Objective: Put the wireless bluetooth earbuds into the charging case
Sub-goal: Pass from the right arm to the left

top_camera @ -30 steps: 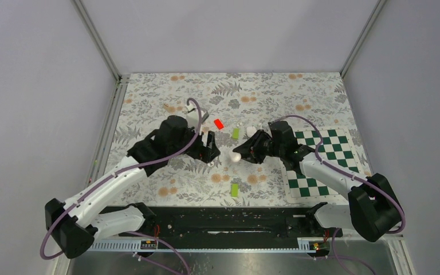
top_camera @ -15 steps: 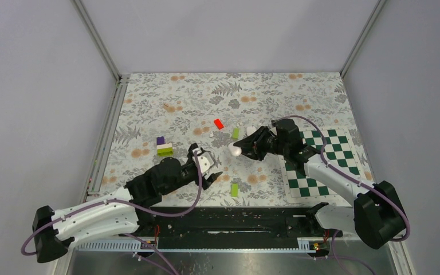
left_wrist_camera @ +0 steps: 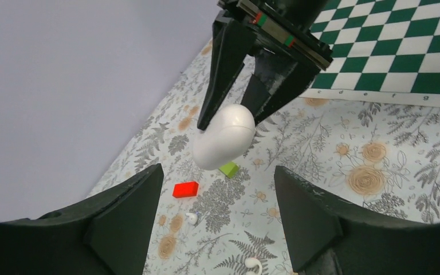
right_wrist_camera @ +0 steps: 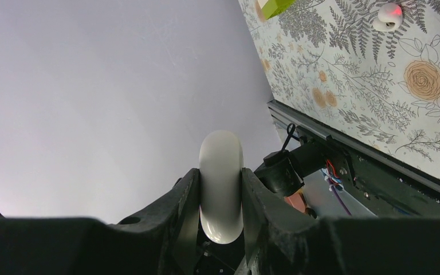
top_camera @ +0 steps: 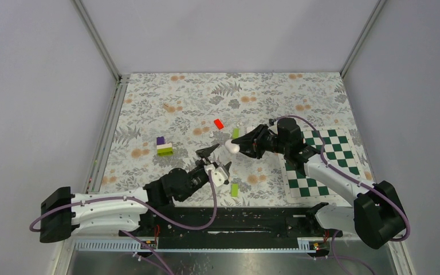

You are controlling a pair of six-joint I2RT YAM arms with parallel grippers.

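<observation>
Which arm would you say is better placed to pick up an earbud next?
Left, probably. The left gripper is open and empty, with earbuds lying on the table ahead of it; the right gripper is shut on the charging case.

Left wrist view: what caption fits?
Right gripper holds the white charging case aloft; two loose earbuds lie on the floral mat.

text check | checkerboard mat (left_wrist_camera: pixel 401 51), 1 o'clock in the left wrist view | tiny dark letters run along its white near border | one at the right end looks like a "g", the others too small to read | elsewhere: nothing legible
</observation>
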